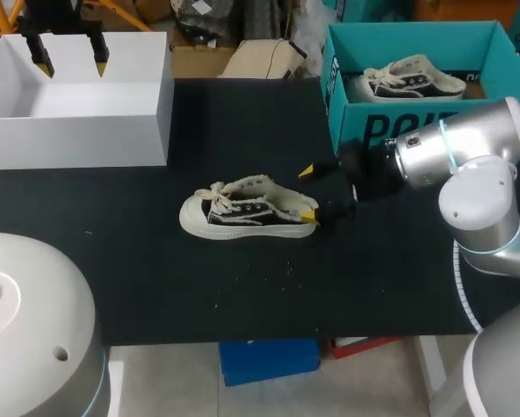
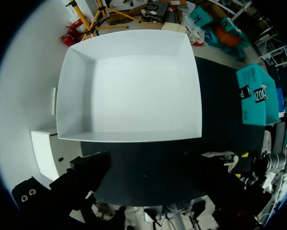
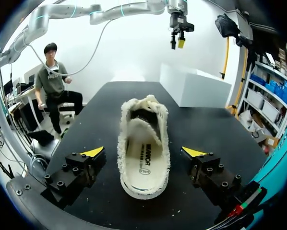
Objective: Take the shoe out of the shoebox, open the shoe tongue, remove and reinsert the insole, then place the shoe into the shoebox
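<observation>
A black and cream low shoe lies on its sole mid-table, toe toward the left, its heel at my right gripper. In the right wrist view the shoe lies between the open fingers of the right gripper, heel nearest, with a gap on each side; the insole shows inside it. The teal shoebox at the back right holds a second matching shoe. My left gripper hangs open above a white box, holding nothing. From the left wrist view the shoe shows far off beside the teal shoebox.
The white box stands open-topped at the back left, under my left gripper. It also shows in the right wrist view, white box, beyond the shoe. Bare black table stretches in front of the shoe.
</observation>
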Controlling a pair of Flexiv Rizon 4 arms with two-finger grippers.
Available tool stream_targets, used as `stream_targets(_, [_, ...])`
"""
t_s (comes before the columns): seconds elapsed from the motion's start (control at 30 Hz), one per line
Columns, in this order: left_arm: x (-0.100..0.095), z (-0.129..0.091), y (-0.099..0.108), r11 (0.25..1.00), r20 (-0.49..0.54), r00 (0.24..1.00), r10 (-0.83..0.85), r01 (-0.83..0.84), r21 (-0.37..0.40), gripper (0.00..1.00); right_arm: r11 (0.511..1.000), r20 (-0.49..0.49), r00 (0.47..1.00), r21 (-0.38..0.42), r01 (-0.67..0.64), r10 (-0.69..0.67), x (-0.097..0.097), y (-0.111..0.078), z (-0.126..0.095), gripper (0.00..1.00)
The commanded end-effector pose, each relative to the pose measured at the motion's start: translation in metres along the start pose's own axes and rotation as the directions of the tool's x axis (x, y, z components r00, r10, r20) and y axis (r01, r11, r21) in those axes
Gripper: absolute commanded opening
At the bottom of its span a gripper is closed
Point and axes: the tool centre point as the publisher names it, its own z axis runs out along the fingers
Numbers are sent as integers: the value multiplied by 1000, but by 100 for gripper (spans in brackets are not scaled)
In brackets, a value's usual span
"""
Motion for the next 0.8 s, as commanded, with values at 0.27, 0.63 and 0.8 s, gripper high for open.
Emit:
stream_targets(0.27, [0,-1,0,1000,3,1000,-2,2,-2,100,1000,2,1000,-7,-25,25,-4,-22,10,100])
stream_targets(0.63, [0,-1,0,1000,3,1000,-2,2,-2,100,998,10,998,-22,-63,63,-4,-37,22,100])
stream_targets(0.8, [0,-1,0,1000,3,1000,-2,2,-2,100,997,13,997,-30,-69,70,-5,-41,28,100])
